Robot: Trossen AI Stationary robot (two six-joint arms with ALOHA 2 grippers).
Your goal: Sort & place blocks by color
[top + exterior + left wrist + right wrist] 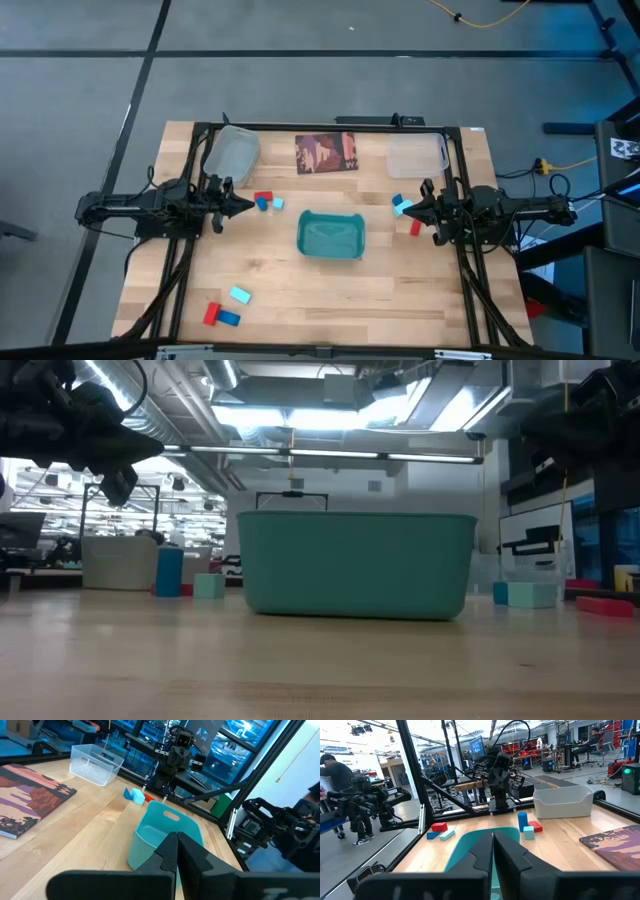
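Between both grippers sits the teal tray [331,236]; left gripper [243,205] and right gripper [407,209] fingers together, blocks [266,202] just beside left fingertips.

No words, labels, brand marks or numbers can be read in any view. The printed card [326,153] at the upper centre of the high view carries only a reddish picture, with no lettering that can be made out. A small black-and-white patterned tag [626,148] at the right edge of the same view is too small to read. Screens in the background of the right wrist view glow but show nothing that can be made out
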